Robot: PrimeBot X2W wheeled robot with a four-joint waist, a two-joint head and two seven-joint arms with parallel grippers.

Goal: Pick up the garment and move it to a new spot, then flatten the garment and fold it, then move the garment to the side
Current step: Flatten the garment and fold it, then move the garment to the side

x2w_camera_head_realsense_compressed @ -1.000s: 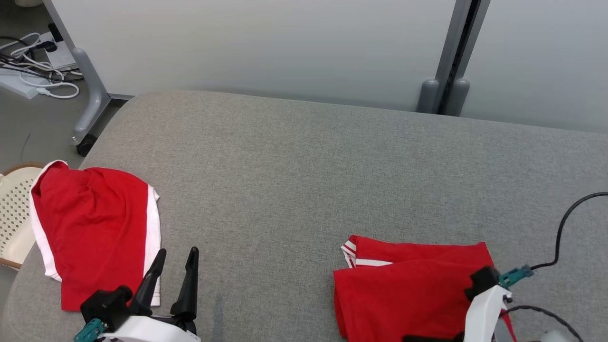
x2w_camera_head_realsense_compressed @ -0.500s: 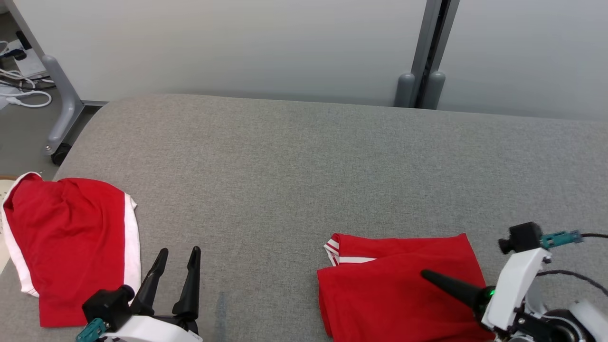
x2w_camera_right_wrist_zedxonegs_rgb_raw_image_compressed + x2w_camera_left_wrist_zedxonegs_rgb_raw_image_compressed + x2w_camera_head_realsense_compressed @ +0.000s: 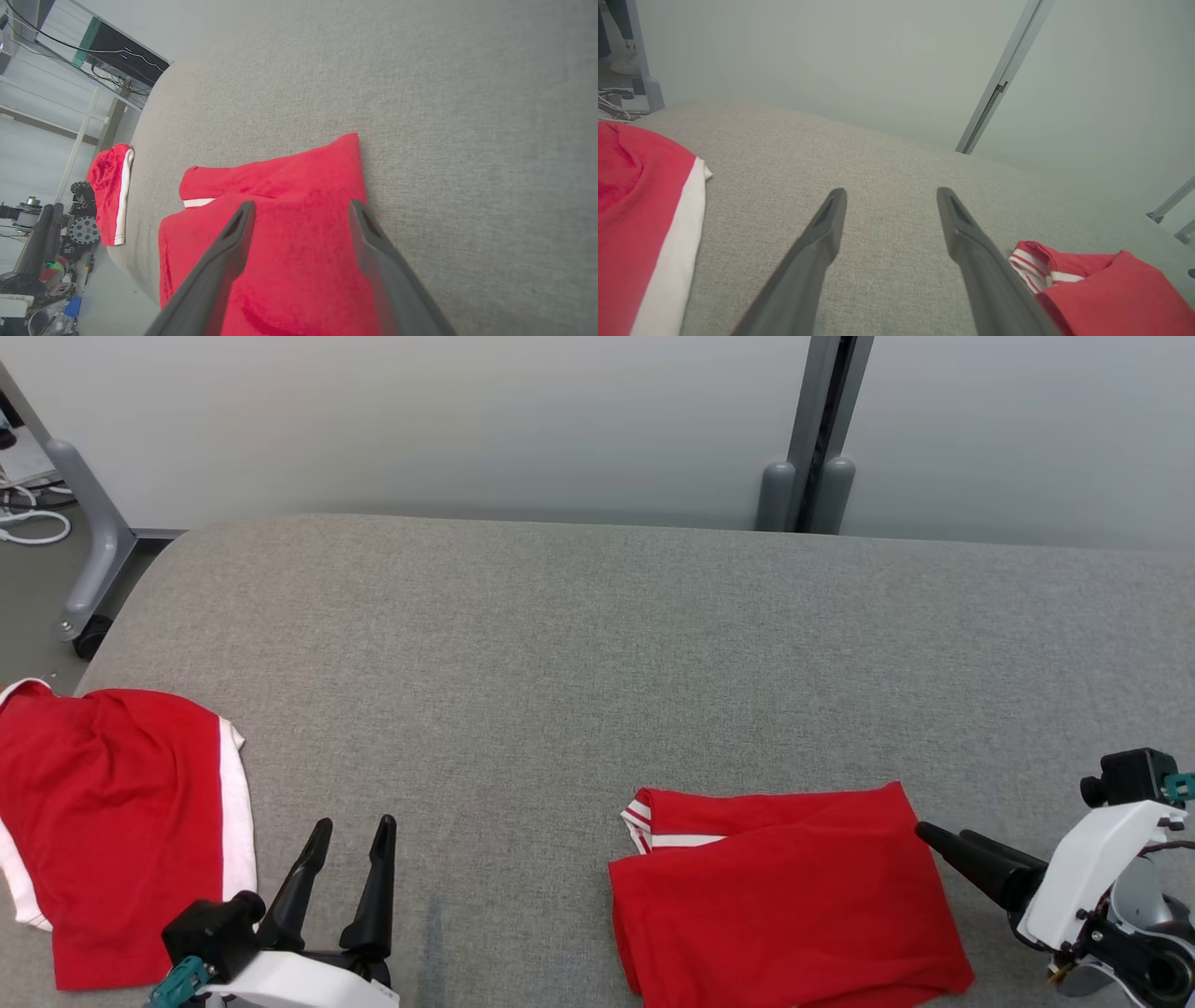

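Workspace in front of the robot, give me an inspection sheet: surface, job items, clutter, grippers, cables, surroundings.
Surface: gray padded surface, fabric-covered, flat.
Job's things: folded red garment, lying at the near right, white-striped trim showing at its far left corner.
Clutter: second red garment, rumpled, white-edged, at the surface's left edge.
Grippers: left gripper open, holding nothing, over bare surface; right gripper open, holding nothing, pointing at the folded red garment's right edge.
Cables: white cables on the floor, far left.
Surroundings: pale wall panels, gray post, wheeled foot.
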